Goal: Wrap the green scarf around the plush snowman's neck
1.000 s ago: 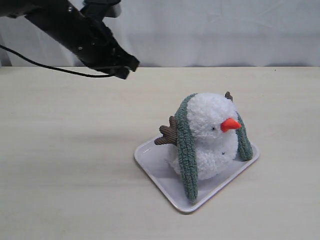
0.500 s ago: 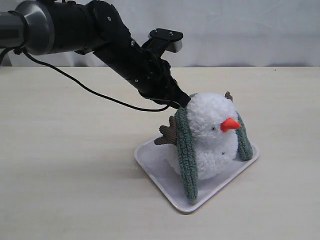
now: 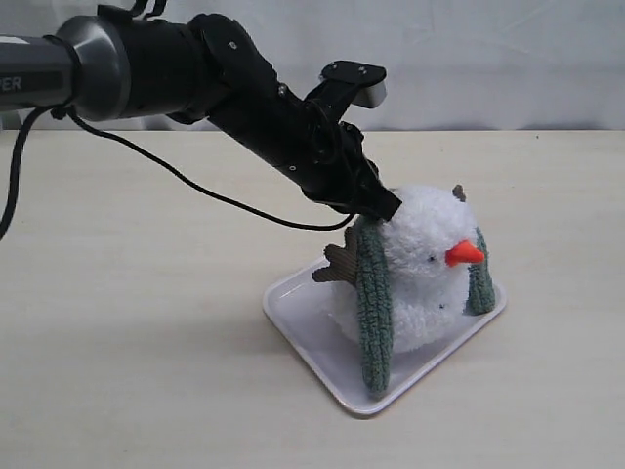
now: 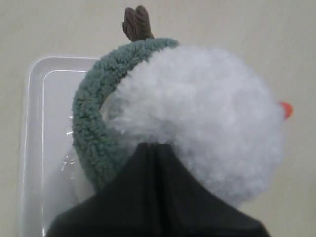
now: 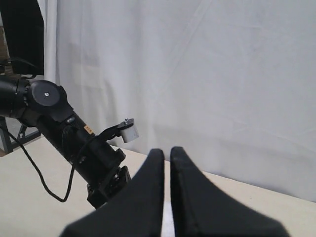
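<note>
**Exterior view.** I see the plush snowman [image 3: 427, 277] sitting on a white tray [image 3: 299, 323], right of centre on the near part of the table [image 3: 137, 352]. Its carrot nose [image 3: 465, 254] points right. The green scarf [image 3: 375, 311] passes behind the head. One end hangs down the left side to the tray, and the other end hangs on the right side below the nose. A brown twig arm [image 3: 339, 265] sticks out to the left, just beside the scarf. The left arm [image 3: 225, 88] reaches in from the far left. The left gripper [image 3: 383, 207] is at the upper left of the head, touching the fluff where the scarf begins.

**Left wrist view.** The left gripper [image 4: 150, 146] has its jaws pressed together. Its tip rests against the white fluff of the plush snowman [image 4: 212, 118], just beside the curve of the green scarf [image 4: 90, 131]. I cannot tell whether any fibre is pinched. The white tray [image 4: 33, 143] lies beyond the scarf.

**Right wrist view.** The right gripper [image 5: 167, 154] is raised, with only a thin slit between its jaws, and it holds nothing. The left arm [image 5: 74, 140] and a white curtain [image 5: 222, 74] are in view. Only a bit of the snowman shows between the jaws, and the scarf does not show here.
</note>
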Motion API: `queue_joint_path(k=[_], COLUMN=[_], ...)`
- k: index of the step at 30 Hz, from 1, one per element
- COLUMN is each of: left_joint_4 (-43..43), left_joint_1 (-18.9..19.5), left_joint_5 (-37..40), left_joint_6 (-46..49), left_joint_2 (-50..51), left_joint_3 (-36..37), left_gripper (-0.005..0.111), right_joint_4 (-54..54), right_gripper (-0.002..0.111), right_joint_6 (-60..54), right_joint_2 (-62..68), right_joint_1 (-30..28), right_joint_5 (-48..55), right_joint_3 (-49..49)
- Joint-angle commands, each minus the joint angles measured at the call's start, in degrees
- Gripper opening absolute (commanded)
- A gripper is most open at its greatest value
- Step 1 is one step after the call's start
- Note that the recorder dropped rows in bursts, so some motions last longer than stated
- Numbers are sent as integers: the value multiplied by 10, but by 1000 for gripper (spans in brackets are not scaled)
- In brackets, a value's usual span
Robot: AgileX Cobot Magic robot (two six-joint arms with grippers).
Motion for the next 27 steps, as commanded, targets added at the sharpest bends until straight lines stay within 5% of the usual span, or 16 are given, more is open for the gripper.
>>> queue_joint_path(k=[1,13,27], left_joint_4=[41,65,19], left_joint_1=[-1,-1,-1], left_joint_5=[-29,-8,26], left_joint_6=[-29,-22,9], left_joint_2=[11,50,-28], left_joint_3=[-4,-4,-8], left_gripper=[0,0,0], right_joint_4=[-5,-5,-5], right_gripper=[4,4,4], right_joint_6=[2,2,2], right_joint_2=[-2,-2,-2], right_joint_1=[1,1,1], right_joint_5=[0,0,2], right_joint_3=[2,2,2])
